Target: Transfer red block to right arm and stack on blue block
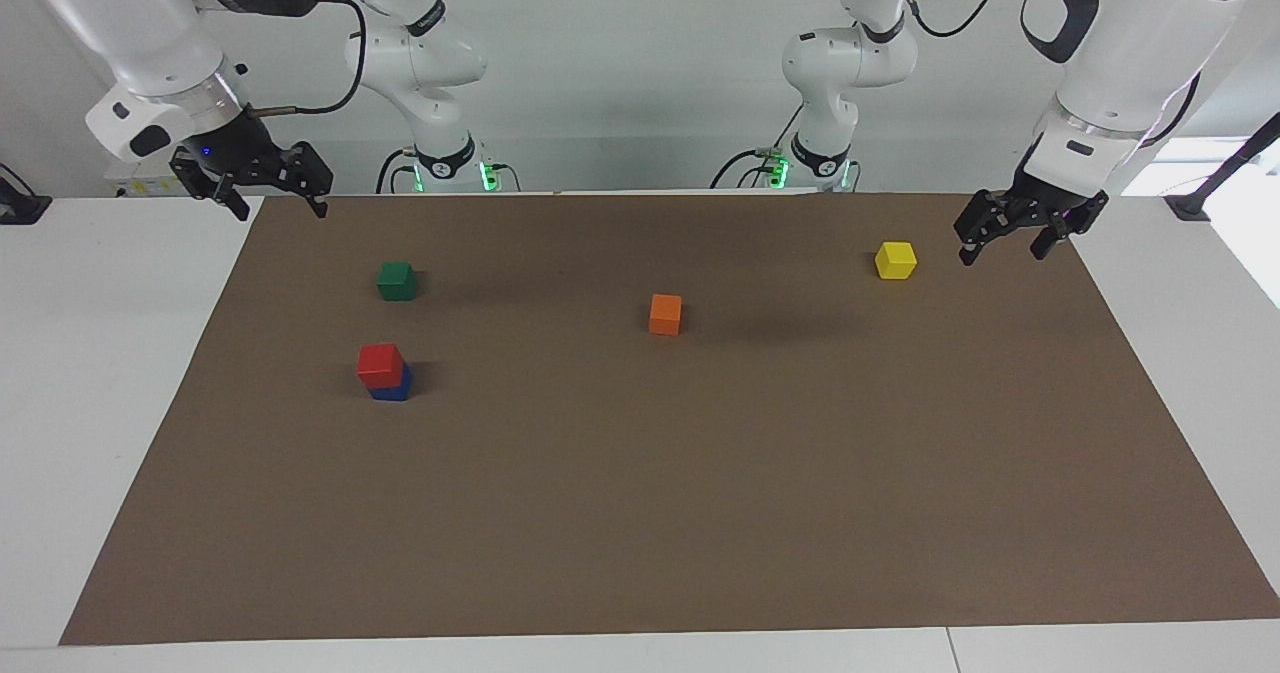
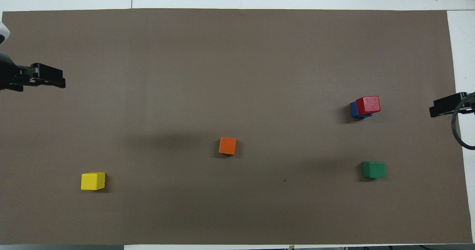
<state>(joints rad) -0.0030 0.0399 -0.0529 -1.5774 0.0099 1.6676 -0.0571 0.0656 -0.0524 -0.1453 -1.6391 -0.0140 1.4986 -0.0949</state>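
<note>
Right gripper raised, fingers spread wide, empty, up over mat edge at right arm's end. Left gripper raised, fingers apart, empty, beside yellow block. Red block sits on blue block, slightly askew, farther from robots than green block. No readable writing.

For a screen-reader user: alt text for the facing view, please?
A red block sits stacked on a blue block on a brown mat; green, orange and yellow blocks lie apart. Both grippers, right and left, hang open at the mat's ends.
</note>
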